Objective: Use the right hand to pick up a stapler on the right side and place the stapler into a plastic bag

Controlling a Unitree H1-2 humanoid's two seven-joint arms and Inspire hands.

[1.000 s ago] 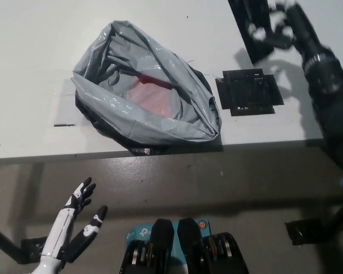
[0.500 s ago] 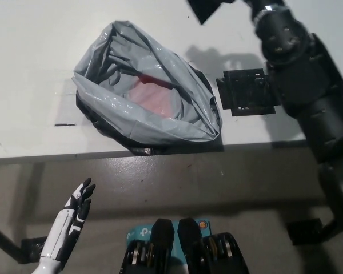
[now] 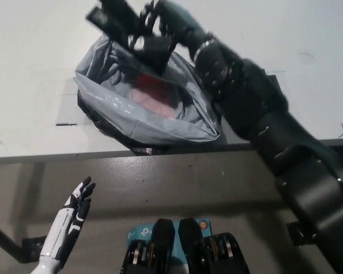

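gripping the stapler (image 3: 111, 16) in the closed right hand (image 3: 163, 31) over the bag (image 3: 117, 108); looks stiff, heavy, smooth, so best held mid-body; resting the left hand (image 3: 73, 216) low, spread, empty

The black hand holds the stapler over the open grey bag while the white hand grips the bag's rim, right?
Not quite. In the head view the white left hand hangs open beneath the edge of the table, clear of the bag. The black right hand does hold the stapler over it.
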